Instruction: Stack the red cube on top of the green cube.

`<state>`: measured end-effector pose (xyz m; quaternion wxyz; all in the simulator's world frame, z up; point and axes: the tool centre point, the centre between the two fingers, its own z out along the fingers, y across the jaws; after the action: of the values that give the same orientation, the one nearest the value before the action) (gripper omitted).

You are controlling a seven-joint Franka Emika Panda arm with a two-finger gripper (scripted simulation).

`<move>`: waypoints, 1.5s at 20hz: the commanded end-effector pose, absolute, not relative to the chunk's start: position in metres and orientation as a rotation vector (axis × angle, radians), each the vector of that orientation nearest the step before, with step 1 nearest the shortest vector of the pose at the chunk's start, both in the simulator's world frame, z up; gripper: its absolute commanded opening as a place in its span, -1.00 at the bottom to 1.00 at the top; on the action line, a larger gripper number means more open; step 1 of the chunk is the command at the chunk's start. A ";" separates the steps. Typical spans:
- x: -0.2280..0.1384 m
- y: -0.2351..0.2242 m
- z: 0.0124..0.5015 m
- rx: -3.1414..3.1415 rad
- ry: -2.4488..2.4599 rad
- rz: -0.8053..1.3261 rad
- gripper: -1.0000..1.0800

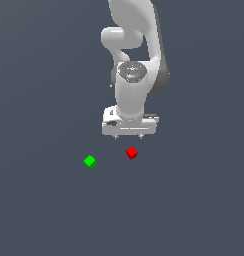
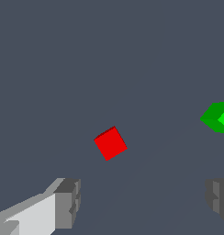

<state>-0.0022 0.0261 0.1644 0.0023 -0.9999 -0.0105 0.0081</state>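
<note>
Red and flat-shaded, the red cube (image 1: 132,153) lies on the plain slate-grey surface (image 1: 39,210) just below the centre of the exterior frame, its sharp edges turned at an angle. Toward the exterior view's left and slightly lower in the frame, apart from it, lies the green cube (image 1: 90,161), equally small and smooth. Above the red cube hangs the glossy white arm's gripper (image 1: 128,136), its jaws spread wide and holding nothing. In the wrist view the red cube (image 2: 110,143) lies ahead of the two blocky grey fingertips (image 2: 68,204), untouched, while the green cube (image 2: 218,117) is cut off at the frame's edge.
</note>
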 end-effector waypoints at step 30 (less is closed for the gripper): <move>-0.002 0.047 0.078 -3.036 -0.803 0.002 0.92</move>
<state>-0.0020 0.0464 0.0818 0.0010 -0.9699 -0.2437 0.0013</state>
